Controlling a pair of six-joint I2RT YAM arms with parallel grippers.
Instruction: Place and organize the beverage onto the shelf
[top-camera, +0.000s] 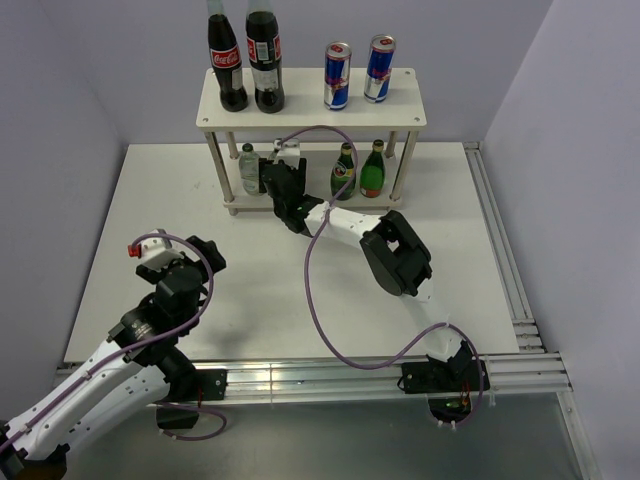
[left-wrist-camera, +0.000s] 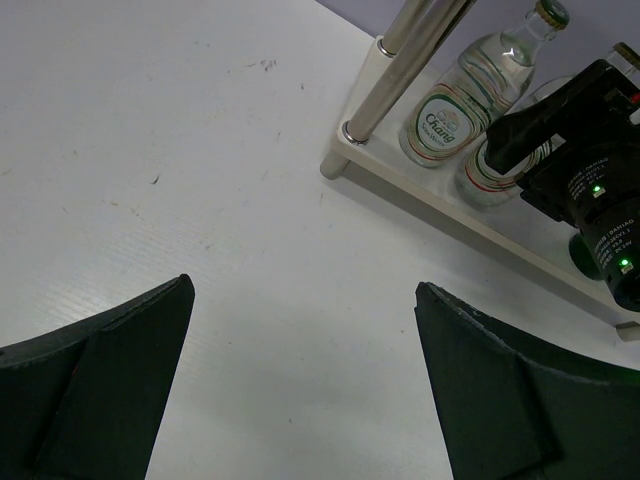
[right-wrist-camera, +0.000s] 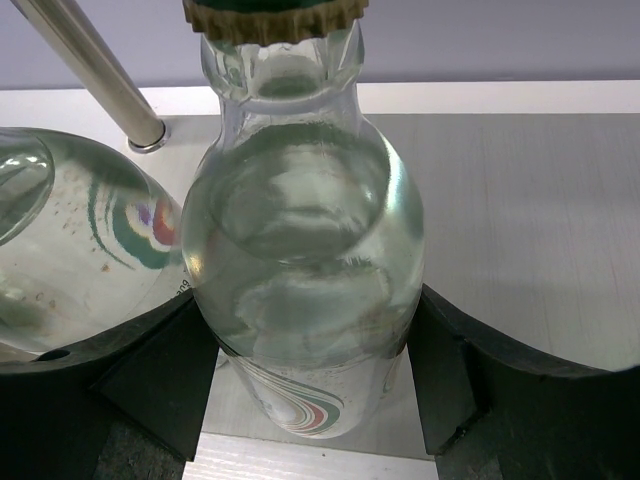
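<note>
The cream-white shelf (top-camera: 310, 105) stands at the back of the table. Two blue-and-silver cans (top-camera: 337, 76) (top-camera: 378, 69) stand on its top board. On the lower board (right-wrist-camera: 520, 200) are two green bottles (top-camera: 345, 171) (top-camera: 373, 168) and a clear bottle (top-camera: 248, 166). My right gripper (right-wrist-camera: 308, 300) reaches in beside that one and is shut on a second clear bottle (right-wrist-camera: 300, 230), which stands upright on the lower board with both fingers against its sides. The first clear bottle (right-wrist-camera: 70, 240) is close on its left. My left gripper (left-wrist-camera: 302, 285) hangs open over bare table, holding nothing.
Two tall cola bottles (top-camera: 228, 62) (top-camera: 265, 55) occupy the left of the top board. A metal shelf leg (right-wrist-camera: 90, 70) stands just behind and left of the held bottle. The right arm's cable (top-camera: 315, 300) loops across the table. A rail (top-camera: 500, 250) edges the right side.
</note>
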